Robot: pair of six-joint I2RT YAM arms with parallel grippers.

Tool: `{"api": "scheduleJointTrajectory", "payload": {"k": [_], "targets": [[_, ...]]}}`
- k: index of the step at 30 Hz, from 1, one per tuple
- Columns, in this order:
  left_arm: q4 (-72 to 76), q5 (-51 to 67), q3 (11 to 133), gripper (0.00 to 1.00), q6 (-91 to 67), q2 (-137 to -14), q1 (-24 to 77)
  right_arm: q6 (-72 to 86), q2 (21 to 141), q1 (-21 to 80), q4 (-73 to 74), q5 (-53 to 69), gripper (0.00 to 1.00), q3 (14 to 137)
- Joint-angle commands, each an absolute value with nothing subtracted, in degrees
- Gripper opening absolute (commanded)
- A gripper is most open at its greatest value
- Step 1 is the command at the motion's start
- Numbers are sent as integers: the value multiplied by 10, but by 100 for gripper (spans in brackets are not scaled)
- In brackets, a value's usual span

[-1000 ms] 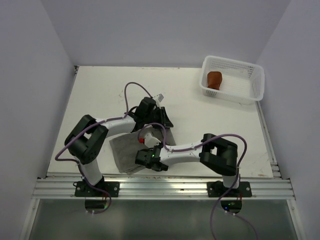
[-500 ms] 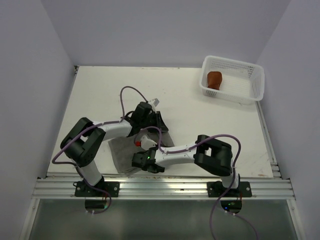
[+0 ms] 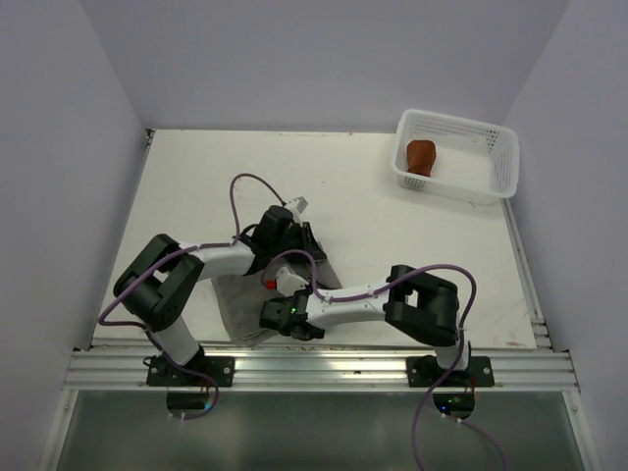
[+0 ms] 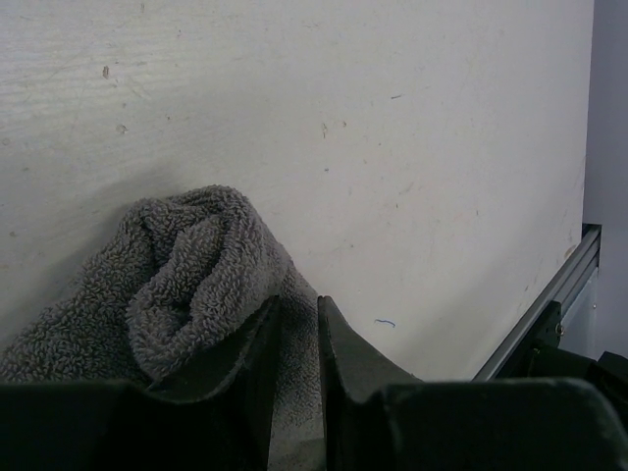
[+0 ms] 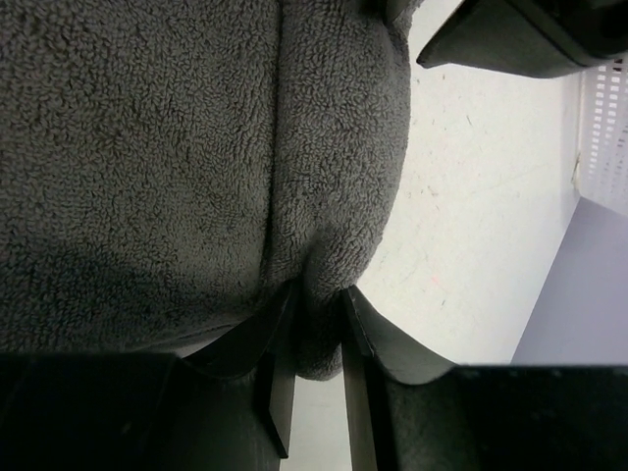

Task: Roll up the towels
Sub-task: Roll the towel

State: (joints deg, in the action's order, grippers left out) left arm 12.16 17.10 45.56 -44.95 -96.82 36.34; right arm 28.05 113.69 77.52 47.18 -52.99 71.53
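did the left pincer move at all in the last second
Yes. In the top view the left pincer has shifted toward the near edge of the table and slightly left, farther from the white basket at the far right.

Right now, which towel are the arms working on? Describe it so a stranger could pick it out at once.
On the white table, look to the near edge, just left of centre. The grey towel lies there, partly bunched, beneath the left arm and right arm. It is the only cloth on the table itself; the rust-brown towel sits in the white mesh basket at the far right corner.
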Motion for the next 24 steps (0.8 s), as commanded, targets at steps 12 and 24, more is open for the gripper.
{"api": "scheduleJointTrajectory", "payload": {"k": [12, 24], "targets": [[139, 147, 411, 24, -450, -975, 353, 358, 952, 757, 379, -450, 41, 659], [135, 138, 402, 24, -446, -971, 353, 397, 716, 604, 125, -172, 45, 428]]}}
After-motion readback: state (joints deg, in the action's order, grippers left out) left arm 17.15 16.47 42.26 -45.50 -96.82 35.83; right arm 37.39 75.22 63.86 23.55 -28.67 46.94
